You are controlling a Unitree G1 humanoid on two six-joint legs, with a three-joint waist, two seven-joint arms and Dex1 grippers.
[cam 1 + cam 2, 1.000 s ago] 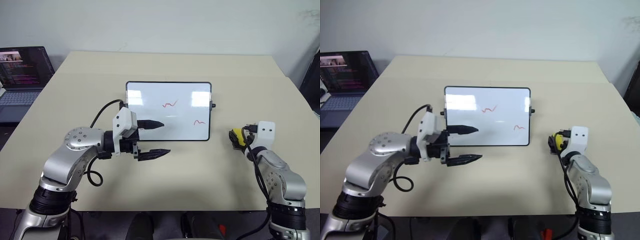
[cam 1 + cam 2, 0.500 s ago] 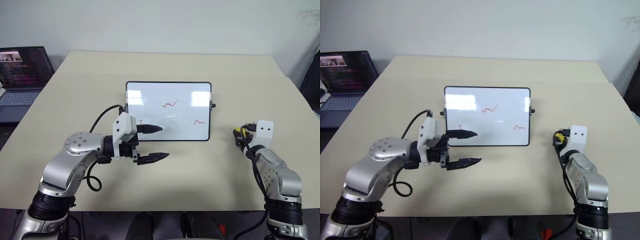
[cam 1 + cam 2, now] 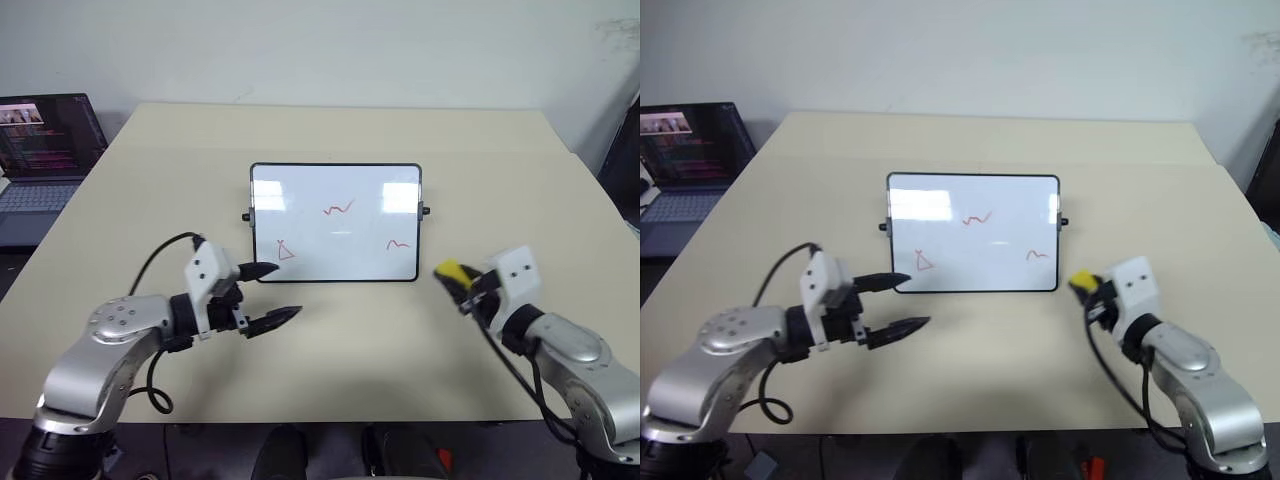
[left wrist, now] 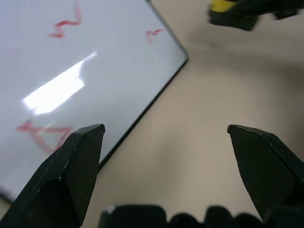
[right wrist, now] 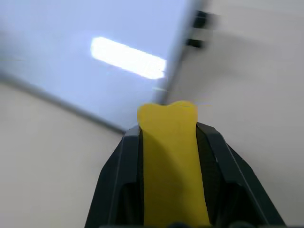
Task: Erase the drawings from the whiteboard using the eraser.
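Eraser, soft yellow block, clamped in right gripper, left gripper apart, glossy whiteboard

Bright, even light from overhead is glaring in white patches on the whiteboard, grippers are casting soft shadows on the table, and the right wrist pic is blurring w/ motion, bg esp.
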